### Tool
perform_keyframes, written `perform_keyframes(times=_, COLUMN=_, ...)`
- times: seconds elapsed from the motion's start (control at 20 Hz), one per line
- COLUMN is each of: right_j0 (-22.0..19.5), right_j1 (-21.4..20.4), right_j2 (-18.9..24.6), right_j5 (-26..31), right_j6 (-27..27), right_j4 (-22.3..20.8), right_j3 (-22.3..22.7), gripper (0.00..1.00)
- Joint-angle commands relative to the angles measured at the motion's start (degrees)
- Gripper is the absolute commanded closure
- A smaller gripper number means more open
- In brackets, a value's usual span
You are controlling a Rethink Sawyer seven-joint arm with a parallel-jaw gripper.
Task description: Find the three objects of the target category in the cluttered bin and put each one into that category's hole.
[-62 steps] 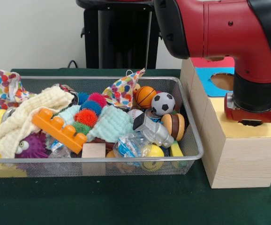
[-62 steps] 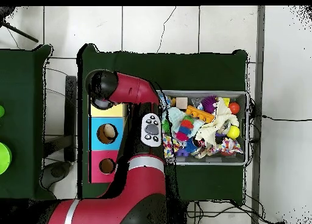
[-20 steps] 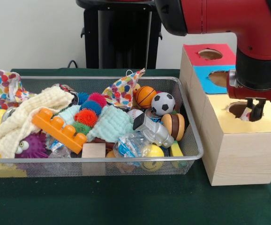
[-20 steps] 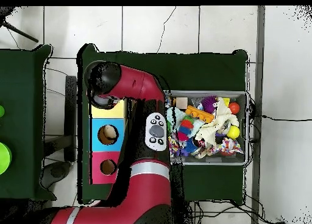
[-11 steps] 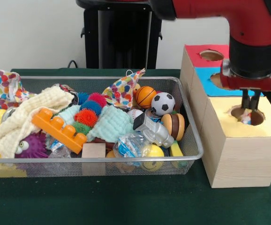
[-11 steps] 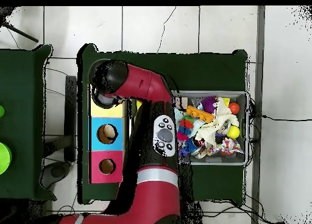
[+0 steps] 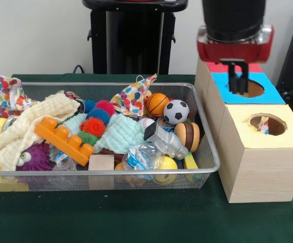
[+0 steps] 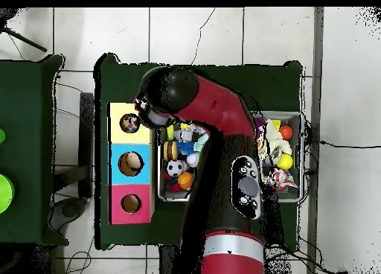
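Observation:
The wire mesh bin [image 7: 207, 132] holds a jumble of toys. One polka-dot fabric piece [image 7: 8, 94] hangs over its back left corner. A second polka-dot piece [image 7: 133, 96] lies against the back rim near the middle. A third polka-dot piece [image 7: 263, 125] sits inside the yellow-surrounded hole [image 7: 266, 124] of the pale wood box, and it also shows in the overhead view [image 8: 130, 123]. My gripper [image 7: 237, 83] hangs empty above the boxes, in line with the blue-surrounded hole [image 7: 249, 88]. Its fingers [image 7: 232, 81] are fully closed. In the overhead view the arm hides the gripper and much of the bin [image 8: 300, 161].
The bin also holds a cream waffle cloth [image 7: 30, 124], a mint waffle cloth [image 7: 118, 134], an orange brick [image 7: 64, 140], spiky balls, a soccer ball [image 7: 176, 111], a basketball [image 7: 157, 104] and a wood block [image 7: 101, 163]. A red-surrounded hole [image 8: 131, 203] lies beyond the blue one.

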Motion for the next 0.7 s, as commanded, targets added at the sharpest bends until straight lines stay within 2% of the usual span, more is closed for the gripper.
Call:
perform_keyframes(times=0.05, right_j0=-2.66, right_j1=-1.00, right_j2=5.63, right_j5=0.51, right_j6=-1.30, right_j4=-2.04, right_j3=6.47, gripper=1.00)
perform_keyframes(times=0.15, right_j0=-2.87, right_j1=-0.24, right_j2=5.87, right_j5=0.96, right_j6=-1.10, right_j4=-2.56, right_j3=5.43, gripper=1.00)
perform_keyframes(times=0.25, right_j0=-3.26, right_j1=0.03, right_j2=6.34, right_j5=-0.49, right_j6=-1.45, right_j4=-2.44, right_j3=6.28, gripper=1.00)
perform_keyframes(times=0.5, right_j0=-4.71, right_j1=-2.13, right_j2=7.69, right_j5=-4.80, right_j6=-3.40, right_j4=-1.16, right_j3=12.14, gripper=1.00)
perform_keyframes(times=0.7, right_j0=-5.69, right_j1=-5.01, right_j2=8.22, right_j5=-4.33, right_j6=-3.88, right_j4=-0.58, right_j3=16.10, gripper=1.00)
